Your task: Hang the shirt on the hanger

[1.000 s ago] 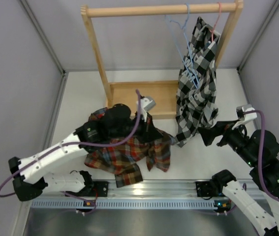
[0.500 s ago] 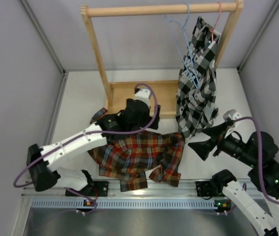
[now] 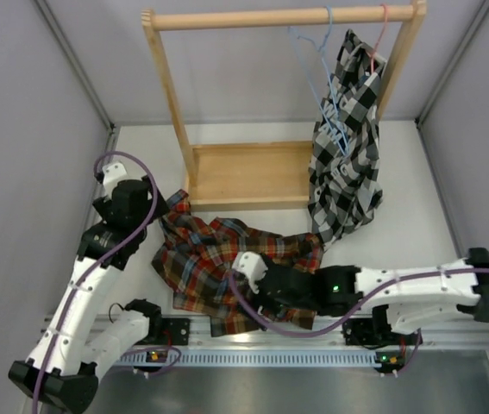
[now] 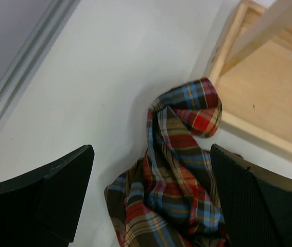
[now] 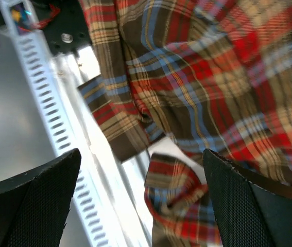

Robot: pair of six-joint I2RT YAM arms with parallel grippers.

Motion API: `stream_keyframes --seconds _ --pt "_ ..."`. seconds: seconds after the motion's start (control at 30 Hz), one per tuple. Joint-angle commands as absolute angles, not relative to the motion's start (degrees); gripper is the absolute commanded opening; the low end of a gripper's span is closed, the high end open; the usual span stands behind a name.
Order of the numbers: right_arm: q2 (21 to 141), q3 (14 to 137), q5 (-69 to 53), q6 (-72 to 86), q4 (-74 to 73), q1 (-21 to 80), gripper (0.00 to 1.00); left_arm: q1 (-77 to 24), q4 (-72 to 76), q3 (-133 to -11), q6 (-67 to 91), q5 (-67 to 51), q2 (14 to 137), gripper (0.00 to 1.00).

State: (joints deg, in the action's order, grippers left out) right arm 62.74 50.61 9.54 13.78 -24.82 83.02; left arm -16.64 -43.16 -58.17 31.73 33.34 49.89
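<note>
- Wooden rack (image 3: 168,95) stands at the back.
- Plaid shirt (image 3: 210,259) lies crumpled on the table (image 3: 141,151) before it.
- Blue hanger (image 3: 328,30) hangs on the rack's rail.
- Left claw (image 4: 151,170) spread wide over the shirt's corner — right claw (image 5: 140,170) spread too, over its near edge.

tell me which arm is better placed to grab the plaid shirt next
Probably the right. The right gripper hangs open over the near edge of the shirt, plenty of cloth below it. The left gripper, also open, sits over only a bunched corner beside the wooden rack base.
</note>
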Motion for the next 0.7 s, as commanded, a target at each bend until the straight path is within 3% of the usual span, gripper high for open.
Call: stream_keyframes --seconds 0.0,0.23,0.47,0.57,0.6,0.67 --pt "71.43 52.47 27.77 12.48 -10.86 89.11 0.96 -16.26 -46.58 -57.22 29.89 26.91 42.04 0.98" --pt "93.3 62.65 29.88 8.0 -7.03 92.64 0.93 -16.43 -43.69 -53.09 21.53 27.24 31.05 0.98" --pt "103.44 66.71 28.74 8.0 -7.47 92.11 0.92 -16.44 -40.96 -49.48 20.92 25.23 24.96 0.98" --pt "105.55 66.88 30.75 8.09 -6.86 92.11 0.8 -16.44 -41.04 -49.39 21.27 24.44 24.35 0.98" --pt "105.82 66.97 32.24 8.09 -6.86 92.11 0.68 -16.44 -40.96 -49.39 21.18 24.52 24.26 0.98" --pt "105.82 66.8 35.94 8.09 -6.68 92.02 0.57 -16.44 -41.04 -49.31 21.27 24.52 24.08 0.98"
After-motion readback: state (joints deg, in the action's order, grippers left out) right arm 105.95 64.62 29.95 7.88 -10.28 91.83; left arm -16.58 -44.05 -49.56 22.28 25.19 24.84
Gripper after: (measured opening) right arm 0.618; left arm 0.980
